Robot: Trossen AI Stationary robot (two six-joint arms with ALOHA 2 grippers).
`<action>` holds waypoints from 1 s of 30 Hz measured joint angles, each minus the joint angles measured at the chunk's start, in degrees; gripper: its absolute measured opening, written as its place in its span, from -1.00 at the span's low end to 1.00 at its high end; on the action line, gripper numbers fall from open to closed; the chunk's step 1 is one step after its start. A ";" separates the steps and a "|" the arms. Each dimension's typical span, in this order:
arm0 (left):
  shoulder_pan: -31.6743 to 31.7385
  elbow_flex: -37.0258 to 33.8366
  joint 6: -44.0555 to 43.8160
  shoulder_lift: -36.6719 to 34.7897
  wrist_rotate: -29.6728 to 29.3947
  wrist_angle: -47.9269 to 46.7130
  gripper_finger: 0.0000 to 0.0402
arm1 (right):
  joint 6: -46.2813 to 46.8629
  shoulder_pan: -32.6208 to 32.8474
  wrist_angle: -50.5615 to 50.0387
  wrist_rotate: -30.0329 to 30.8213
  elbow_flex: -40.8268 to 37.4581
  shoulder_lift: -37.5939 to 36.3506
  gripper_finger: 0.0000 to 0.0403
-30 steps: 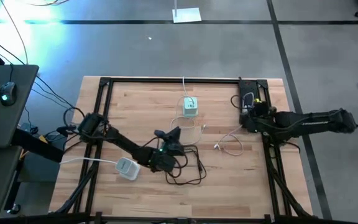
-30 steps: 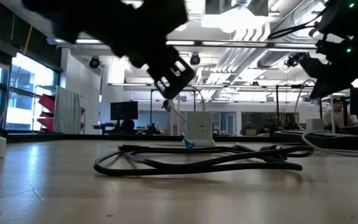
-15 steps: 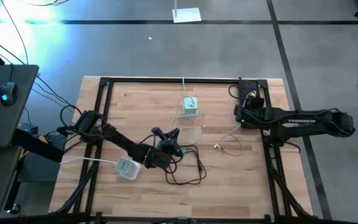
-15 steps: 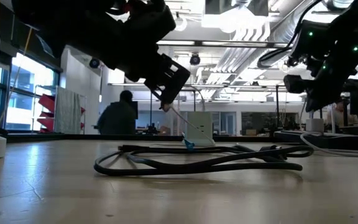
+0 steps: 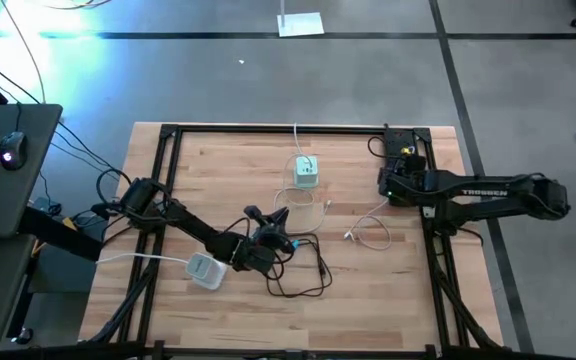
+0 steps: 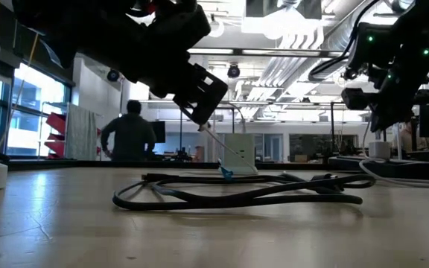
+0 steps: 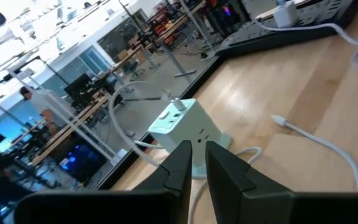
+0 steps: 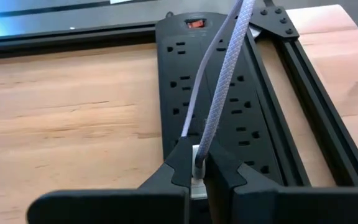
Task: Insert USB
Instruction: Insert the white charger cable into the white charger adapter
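From above, you have the left gripper (image 5: 280, 216) over the middle of the light wooden table (image 5: 218, 165), above a loose tangle of black cable (image 5: 303, 272). The small pale-green cube charger (image 5: 306, 172) with the USB ports sits further up the table, apart from it, with a thin white USB cable (image 5: 320, 207) trailing on the wood between the two. A white rounded plug adapter (image 5: 205, 270) lies just beside the left arm's forearm. Your right gripper (image 5: 390, 186) is over the table's right side, near the black power strip (image 5: 406, 157) on the frame.

At table level, the left gripper (image 6: 199, 119) hangs above the black cable (image 6: 244, 192), and a thin white cable (image 6: 218, 143) runs slanting down from its tip toward the charger (image 6: 239, 152) standing behind. The right gripper (image 6: 384, 123) hangs at the right, off the table. A person (image 6: 129, 134) stands far back in the room.

In the left wrist view, your fingers (image 7: 179, 163) stand nearly together with only a slim gap; you cannot tell from here what they pinch. The charger (image 7: 182, 127) sits just ahead, ports facing up.

In the right wrist view, the fingers (image 8: 182, 163) are pressed tight on a white plug end (image 8: 197, 177) of a pale braided cable (image 8: 224, 87), above the black power strip (image 8: 222, 106).
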 joint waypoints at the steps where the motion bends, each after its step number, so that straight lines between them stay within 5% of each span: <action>1: 0.05 0.00 -0.23 0.00 0.46 0.01 -0.88 | 0.01 0.00 -0.06 -0.05 0.00 0.02 -1.00; 30: 0.16 0.02 -1.39 0.04 1.22 -0.03 -0.88 | 2.05 0.02 1.63 2.09 0.11 5.57 -1.00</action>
